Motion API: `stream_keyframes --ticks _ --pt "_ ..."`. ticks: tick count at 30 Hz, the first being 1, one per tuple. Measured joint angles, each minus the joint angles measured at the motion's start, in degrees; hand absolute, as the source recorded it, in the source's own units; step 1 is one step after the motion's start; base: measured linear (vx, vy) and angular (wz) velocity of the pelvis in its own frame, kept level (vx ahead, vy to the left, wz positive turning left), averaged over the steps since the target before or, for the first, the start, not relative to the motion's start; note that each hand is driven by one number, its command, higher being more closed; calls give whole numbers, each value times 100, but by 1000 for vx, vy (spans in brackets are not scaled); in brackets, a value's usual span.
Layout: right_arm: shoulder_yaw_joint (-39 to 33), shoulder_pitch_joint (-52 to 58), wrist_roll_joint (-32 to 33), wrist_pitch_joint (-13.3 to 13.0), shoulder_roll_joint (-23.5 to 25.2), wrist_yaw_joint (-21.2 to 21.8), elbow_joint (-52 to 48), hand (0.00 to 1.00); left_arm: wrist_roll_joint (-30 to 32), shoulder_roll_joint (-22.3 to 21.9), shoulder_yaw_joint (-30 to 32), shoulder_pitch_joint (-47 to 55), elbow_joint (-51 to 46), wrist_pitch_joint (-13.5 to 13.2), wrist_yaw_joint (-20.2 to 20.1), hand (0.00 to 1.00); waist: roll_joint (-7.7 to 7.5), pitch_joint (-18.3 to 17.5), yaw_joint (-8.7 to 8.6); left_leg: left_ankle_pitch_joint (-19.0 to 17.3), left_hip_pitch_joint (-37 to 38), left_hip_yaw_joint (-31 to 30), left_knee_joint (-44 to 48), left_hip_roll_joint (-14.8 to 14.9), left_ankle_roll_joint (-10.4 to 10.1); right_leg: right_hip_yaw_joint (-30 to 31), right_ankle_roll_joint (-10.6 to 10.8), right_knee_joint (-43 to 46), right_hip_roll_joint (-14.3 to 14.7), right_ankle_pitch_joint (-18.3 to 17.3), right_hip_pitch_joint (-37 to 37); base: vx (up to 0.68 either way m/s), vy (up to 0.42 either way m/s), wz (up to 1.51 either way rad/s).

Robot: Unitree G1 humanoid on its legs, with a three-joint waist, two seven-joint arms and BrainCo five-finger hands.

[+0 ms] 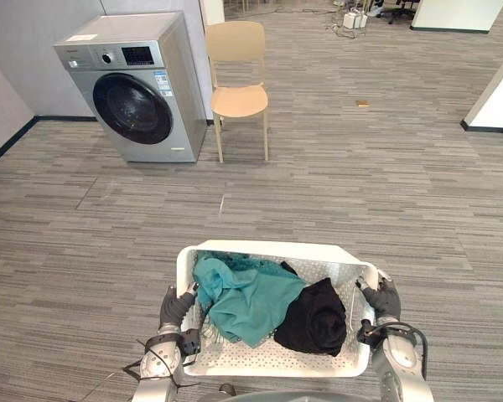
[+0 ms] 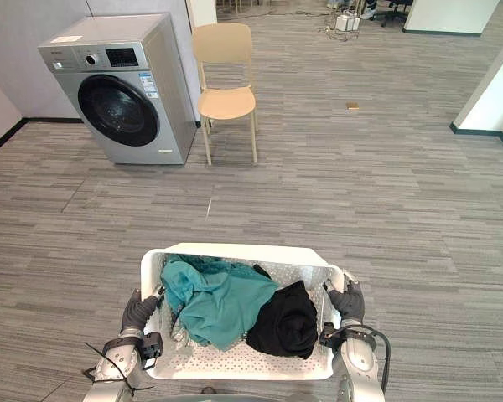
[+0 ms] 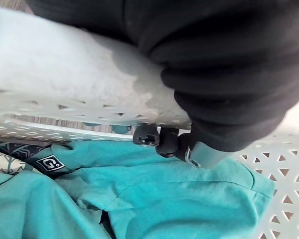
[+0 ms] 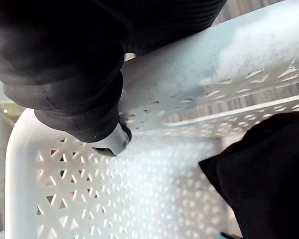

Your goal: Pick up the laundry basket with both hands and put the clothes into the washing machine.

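Basket (image 1: 268, 249) sits between the hands. Left hand (image 1: 178, 306) curls over its left rim and right hand (image 1: 384, 300) hooks over the right rim. Teal cloth (image 1: 247, 297) lies by the left hand, black cloth (image 1: 318, 318) by the right. Washer (image 1: 134, 84) is far ahead-left, door closed, beside a chair (image 1: 237, 79).

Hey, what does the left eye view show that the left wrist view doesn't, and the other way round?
The left eye view adds the washing machine with its door shut, the beige chair beside it, the black garment in the laundry basket, and the right hand gripping its right rim. The left wrist view adds the dark fingertips of the left hand hooked over the rim, seen from close, and a small dark patch on the teal garment. Both share the laundry basket, the teal garment and the left hand.
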Motion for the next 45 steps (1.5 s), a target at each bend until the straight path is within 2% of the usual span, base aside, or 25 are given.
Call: stream_keyframes --ticks 5,7,8,10,12,14,17,20,21,22,23,24,26,27,29,34,35,36,37,38,39,40,41,43,45 --pt "-93 -211 -7 -5 -19 -36 152 100 0 -9 -55 -77 47 -10 50 100 65 43 -49 -653 -331 111 802 19 134 -512 83 475 -265 -13 -141 -7 55 -4" --pt "-140 -313 -8 -8 -28 -36 152 100 -1 -17 -68 -162 48 -24 48 100 101 140 -66 -779 -230 380 848 -8 166 -944 -206 1499 -594 -194 -499 -51 90 -8" --pt "-135 -350 -4 -13 -14 -38 158 100 -1 31 -65 -211 48 -24 48 100 70 246 -63 -801 -80 526 792 -58 202 -973 -684 2490 -892 -163 -906 -23 101 -11" --pt "-115 -397 17 -17 87 -37 383 100 -8 276 -62 -209 49 -21 51 100 75 371 -79 -827 224 514 569 -87 258 -726 -1093 4019 -1207 295 -1726 12 138 -14" --pt "-107 -453 27 -45 193 -20 413 100 -72 383 -30 -227 52 -32 67 100 61 377 -94 -830 289 484 550 28 258 -815 -827 4071 -1110 -22 -1909 158 56 0" --pt "-137 -485 31 -59 289 -21 406 100 -88 504 -25 -381 89 -64 104 100 85 396 -188 -850 177 341 526 227 228 -950 -599 3106 -653 -222 -2087 230 -7 17" --pt "-250 -568 67 -96 299 -26 306 100 -104 496 -54 -756 358 -132 103 100 138 493 -319 -1013 304 192 451 267 61 -927 -247 711 -162 357 -2164 422 -77 26" --pt "-245 -498 90 -126 219 -51 58 100 -103 413 -62 -978 512 -177 104 100 196 562 -425 -1543 548 -32 850 423 -273 -326 -315 568 70 627 -2282 440 -178 53" --pt "-209 -447 116 -201 106 -58 -59 100 -105 289 -72 -965 514 -239 105 100 333 603 -486 -1854 608 -145 1478 692 -343 -108 -571 1335 221 666 -2281 533 -237 81" --pt "-214 -458 148 -222 28 -68 -87 100 -106 183 -74 -970 514 -272 105 100 453 650 -525 -1955 433 -180 2198 952 -266 -235 -628 1756 274 287 -2264 562 -312 79" --pt "-225 -423 235 -226 -58 -83 -88 100 -102 78 -94 -950 512 -277 105 100 588 650 -513 -1690 -203 -124 3977 1590 240 -503 -781 2194 317 -235 -2065 598 -352 53" --pt "-211 -320 257 -193 -105 -98 -107 100 -102 92 -161 -820 509 -273 92 100 762 649 -460 -911 -639 31 5431 2326 1014 -660 -889 2236 611 -563 -1615 628 -360 28" --pt "-168 -193 266 -133 -192 -149 -121 100 -136 68 -270 -623 507 -273 93 100 841 701 -191 -774 -970 221 7366 3049 1227 -605 -1087 2065 1003 -881 -914 677 -224 -25" --pt "-163 -180 277 -99 -222 -149 -122 100 -136 57 -294 -543 507 -272 81 100 807 725 -174 -903 -1229 347 8054 3089 1363 -579 -1080 1756 1100 -966 -431 674 -160 -22" --pt "-121 -181 277 -85 -239 -150 -161 100 -183 57 -287 -522 490 -272 66 100 678 765 -182 -958 -1513 589 8044 2835 1374 -542 -1058 1332 1080 -980 30 696 -113 -2" --pt "-92 -275 285 -56 -270 -131 -223 100 -262 44 -208 -510 402 -274 36 100 249 922 8 -1285 -2368 1550 5158 1893 700 -551 -1047 170 838 -975 1350 616 23 -3" --pt "-77 -390 288 -58 -334 -115 -220 100 -264 -29 -151 -477 261 -270 35 100 200 916 123 -996 -2620 1792 3712 1648 291 -616 -802 60 734 -943 1503 454 88 -20" --pt "-72 -429 289 -58 -343 -108 -216 100 -264 -45 -133 -454 207 -269 35 100 212 910 138 -927 -2652 1825 3428 1585 217 -630 -661 51 729 -936 1531 587 170 -31" --pt "-60 -555 289 -58 -346 -78 -203 100 -264 -60 -96 -379 36 -270 38 100 230 899 148 -801 -2798 1916 2699 1462 84 -636 -277 51 680 -1028 1679 630 271 -23" --pt "-61 -562 293 -64 -361 -16 -203 100 -264 -71 -86 -306 -56 -272 38 100 287 836 149 -829 -2876 1938 2678 1392 154 -641 37 235 627 -1215 1882 670 328 -27" --pt "-53 -576 304 -60 -346 5 -169 100 -264 -70 -61 -288 -55 -269 37 100 335 772 177 -562 -2905 1795 2827 1365 710 -613 214 483 548 -1332 1923 743 412 -26" --pt "21 -565 339 -38 -280 6 -42 100 -261 -65 27 -272 -4 -201 41 100 109 672 240 -389 -2885 1695 3343 1262 1045 -590 352 1320 152 -1417 1801 805 467 -5" --pt "31 -502 342 -36 -223 10 -23 100 -257 12 37 -216 -5 -165 31 100 -228 548 235 -826 -2840 1730 3687 984 1252 -565 249 2705 -455 -1170 1313 816 463 17" --pt "15 -536 337 -17 -145 12 49 100 -255 59 61 -234 -4 -142 32 100 -479 553 161 -1301 -2635 1645 3972 648 1328 -420 -172 5230 -1200 -10 303 870 406 83" --pt "22 -633 333 32 -59 22 273 100 -250 148 115 -246 -4 -83 38 100 -430 589 43 -1552 -2169 1302 3990 479 1298 -335 -178 6881 -1238 -56 -425 780 228 101"
